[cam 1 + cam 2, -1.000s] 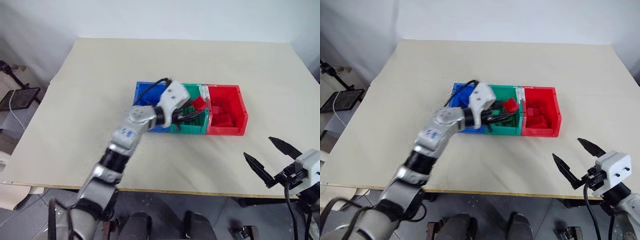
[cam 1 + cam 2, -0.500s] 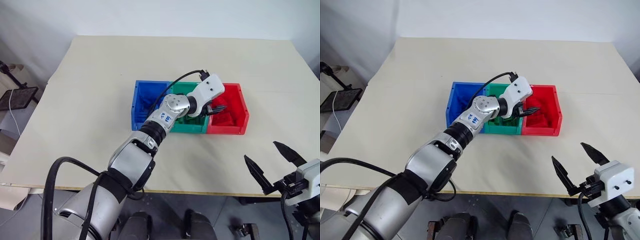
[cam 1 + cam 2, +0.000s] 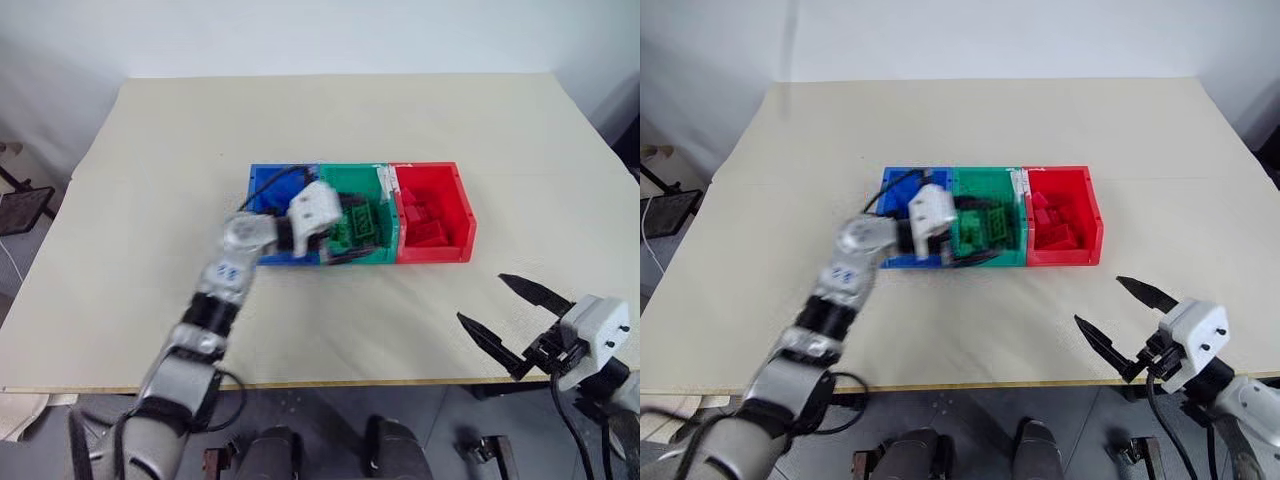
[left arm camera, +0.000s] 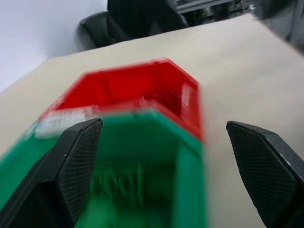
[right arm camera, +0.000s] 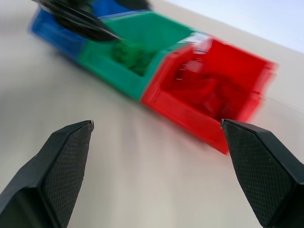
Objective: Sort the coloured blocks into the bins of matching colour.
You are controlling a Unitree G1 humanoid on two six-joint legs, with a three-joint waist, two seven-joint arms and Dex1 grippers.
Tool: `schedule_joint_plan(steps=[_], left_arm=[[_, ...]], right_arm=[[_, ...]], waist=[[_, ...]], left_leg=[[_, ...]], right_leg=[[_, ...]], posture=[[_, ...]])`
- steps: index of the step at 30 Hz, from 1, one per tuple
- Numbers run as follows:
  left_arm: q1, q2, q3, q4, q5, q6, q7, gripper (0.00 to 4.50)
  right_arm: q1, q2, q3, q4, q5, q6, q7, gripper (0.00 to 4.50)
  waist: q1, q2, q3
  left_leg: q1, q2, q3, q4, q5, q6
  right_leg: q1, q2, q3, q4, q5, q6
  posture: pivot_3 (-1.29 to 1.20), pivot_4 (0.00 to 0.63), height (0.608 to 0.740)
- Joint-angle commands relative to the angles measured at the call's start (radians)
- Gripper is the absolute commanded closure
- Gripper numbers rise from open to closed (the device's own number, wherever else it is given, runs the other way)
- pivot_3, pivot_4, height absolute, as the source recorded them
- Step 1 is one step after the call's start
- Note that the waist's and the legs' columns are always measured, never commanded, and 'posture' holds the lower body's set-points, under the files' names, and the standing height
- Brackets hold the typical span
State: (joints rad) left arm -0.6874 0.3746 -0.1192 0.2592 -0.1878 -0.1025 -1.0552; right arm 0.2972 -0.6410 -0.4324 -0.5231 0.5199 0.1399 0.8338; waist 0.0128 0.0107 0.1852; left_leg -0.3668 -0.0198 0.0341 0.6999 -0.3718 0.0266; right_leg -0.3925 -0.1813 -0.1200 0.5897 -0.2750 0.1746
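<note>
3 bins (image 3: 462, 236), 2 grippers (image 3: 518, 316)

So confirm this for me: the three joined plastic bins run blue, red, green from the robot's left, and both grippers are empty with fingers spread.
Not quite: the joined plastic bins run blue, green, red; the left eye view shows green in the middle. The left gripper and right gripper are indeed empty with fingers spread.

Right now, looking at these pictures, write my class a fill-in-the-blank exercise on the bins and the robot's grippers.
1. The middle bin is coloured ____.
2. The red blocks lie in the ____ bin.
3. The left gripper hovers over the ____ bin with its fingers apart.
4. The right gripper, near the table's front edge, is ____ and holds nothing.

Missing words: green; red; green; open
</note>
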Motion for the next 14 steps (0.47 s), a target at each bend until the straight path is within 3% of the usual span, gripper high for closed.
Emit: schedule_joint_plan(steps=[1,8,14], left_arm=[[0.113,0.105,0.065,-0.162,-0.068,0.035,-0.050,0.06],[0.379,0.286,0.210,-0.280,-0.089,0.081,-0.007,0.06],[0.433,0.302,0.271,-0.305,-0.103,0.102,0.055,0.06]], right_arm=[[-0.054,-0.034,0.023,0.079,-0.004,-0.052,0.078,0.00],[-0.189,-0.066,0.082,0.238,-0.038,-0.109,0.155,0.00],[-0.212,-0.056,0.073,0.266,-0.050,-0.112,0.129,0.00]], waist=[[0.012,0.000,0.000],[0.013,0.000,0.000],[0.015,0.000,0.000]], left_leg=[[0.000,0.000,0.000,0.000,0.000,0.000],[0.000,-0.001,-0.002,0.001,0.000,0.000],[0.000,-0.001,-0.003,0.001,0.000,0.000]], right_leg=[[0.001,0.000,0.000,0.000,0.000,0.000],[0.002,-0.001,-0.001,0.000,0.000,0.000],[0.002,-0.001,-0.001,0.001,0.000,0.000]], posture=[[0.00,0.150,0.740],[0.00,0.150,0.740],[0.00,0.150,0.740]])
